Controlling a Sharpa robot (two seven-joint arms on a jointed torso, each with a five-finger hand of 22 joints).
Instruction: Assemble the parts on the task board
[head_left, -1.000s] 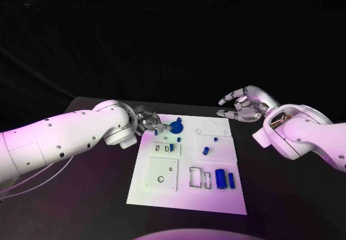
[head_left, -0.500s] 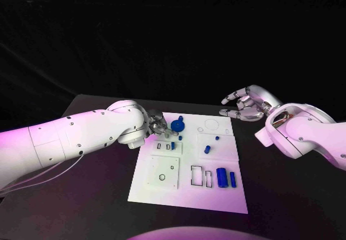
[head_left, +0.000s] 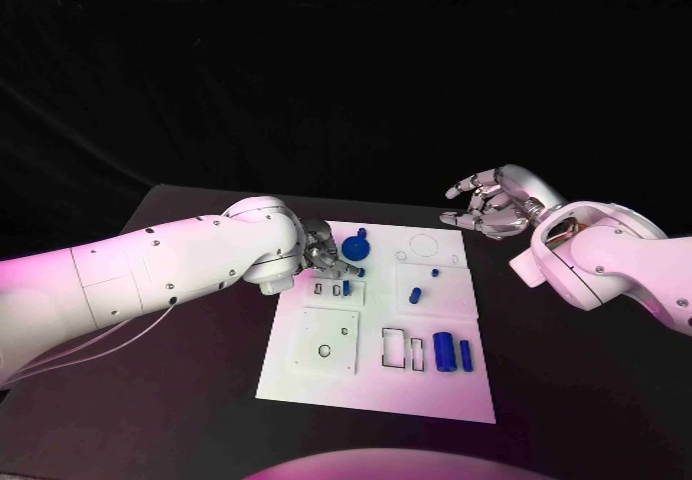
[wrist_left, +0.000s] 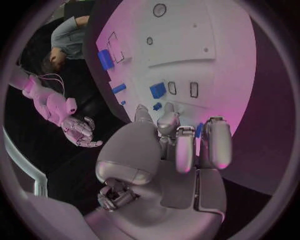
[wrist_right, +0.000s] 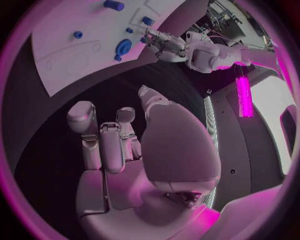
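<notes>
The white task board (head_left: 378, 375) lies flat mid-desk (head_left: 188, 400), long axis running away from the robot. Blue parts (head_left: 444, 354) lie along it. The left hand (head_left: 323, 258) hovers above its far-left corner, its grip unclear. The right hand (head_left: 488, 208), fingers apart and empty, hangs beyond the far-right corner. The room behind is dark.

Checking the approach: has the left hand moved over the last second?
Yes. The left hand has shifted along the task board edge toward the robot, now beside the small slots.
</notes>
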